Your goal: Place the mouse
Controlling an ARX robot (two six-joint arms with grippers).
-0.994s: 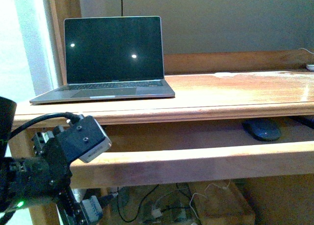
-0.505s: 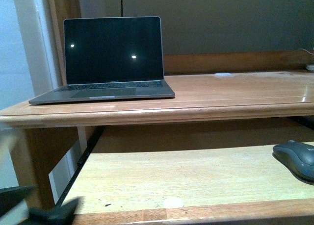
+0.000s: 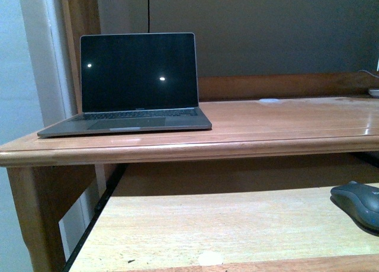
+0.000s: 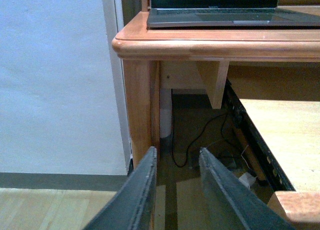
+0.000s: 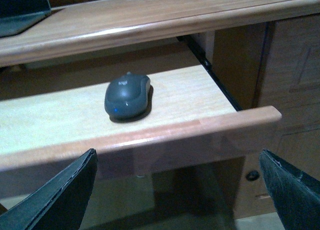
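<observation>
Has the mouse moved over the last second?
Yes. The mouse has come toward the camera and to the right, out from under the desktop edge, apparently carried on the sliding tray.

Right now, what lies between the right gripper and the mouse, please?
Only the shelf's front rail, then bare wood up to the mouse, in the right wrist view.

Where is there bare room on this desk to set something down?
Wooden desk top: bare right of the open grey laptop. Pale pull-out shelf below: bare from its left rail to the small dark grey mouse crowding its right end.
</observation>
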